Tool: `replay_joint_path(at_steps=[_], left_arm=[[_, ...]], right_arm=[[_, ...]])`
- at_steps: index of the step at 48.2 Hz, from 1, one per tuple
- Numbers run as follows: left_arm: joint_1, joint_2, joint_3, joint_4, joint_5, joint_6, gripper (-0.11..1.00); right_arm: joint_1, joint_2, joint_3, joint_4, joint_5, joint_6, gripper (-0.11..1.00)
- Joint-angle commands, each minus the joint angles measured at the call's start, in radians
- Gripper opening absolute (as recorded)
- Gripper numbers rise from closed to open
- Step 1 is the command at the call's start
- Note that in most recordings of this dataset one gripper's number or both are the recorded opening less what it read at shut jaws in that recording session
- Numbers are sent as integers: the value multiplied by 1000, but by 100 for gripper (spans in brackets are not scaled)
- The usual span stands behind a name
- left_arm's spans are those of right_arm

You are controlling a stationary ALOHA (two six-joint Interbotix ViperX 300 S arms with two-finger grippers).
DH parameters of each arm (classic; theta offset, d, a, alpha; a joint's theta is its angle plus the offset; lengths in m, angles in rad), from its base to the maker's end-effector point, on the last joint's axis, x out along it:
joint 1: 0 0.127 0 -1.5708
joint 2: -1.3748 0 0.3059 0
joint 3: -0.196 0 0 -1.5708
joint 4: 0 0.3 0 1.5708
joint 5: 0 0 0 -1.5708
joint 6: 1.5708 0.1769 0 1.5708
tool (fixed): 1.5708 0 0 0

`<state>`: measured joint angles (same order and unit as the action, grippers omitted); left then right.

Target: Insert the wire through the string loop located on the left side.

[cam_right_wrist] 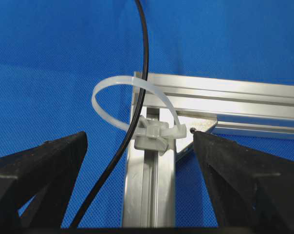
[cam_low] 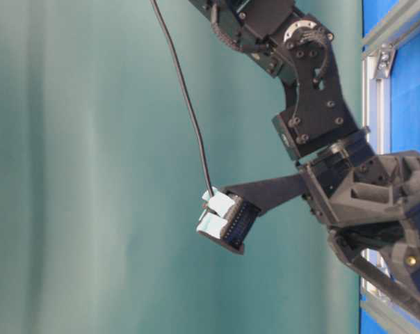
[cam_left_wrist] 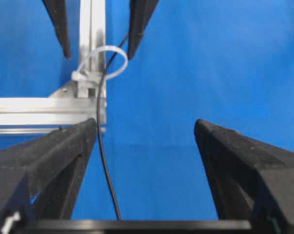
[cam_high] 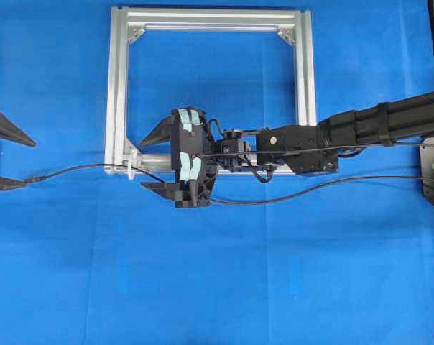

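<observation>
wire [cam_high: 88, 168] threaded through string loop [cam_high: 133, 170] at the lower left corner of the aluminium frame [cam_high: 118, 86], plug end lying on the blue mat [cam_high: 217, 287] near its left edge, between the tips of the left gripper [cam_high: 3, 159]. left gripper's fingers spread apart, holding nothing. right gripper [cam_high: 154, 162] over the frame's lower rail, jaws spread wide on either side of the loop, clamped on nothing, wire passing between them.
</observation>
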<state>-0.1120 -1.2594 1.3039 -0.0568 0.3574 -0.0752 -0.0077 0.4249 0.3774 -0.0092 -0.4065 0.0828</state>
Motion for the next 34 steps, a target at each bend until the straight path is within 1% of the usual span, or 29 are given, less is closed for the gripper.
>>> replay_joint_path(at_steps=[1,19,34], left_arm=[[5,15,-12,2,-9,-2,73],[46,6,-15,2,-15,-2,72],[49,6,-15,2,-43,5,72]], right_arm=[[2,-61,-21,2,8,0,97],[2,-189,-21,2,74,0,97],[2,-270,-21,2,118,0,97]])
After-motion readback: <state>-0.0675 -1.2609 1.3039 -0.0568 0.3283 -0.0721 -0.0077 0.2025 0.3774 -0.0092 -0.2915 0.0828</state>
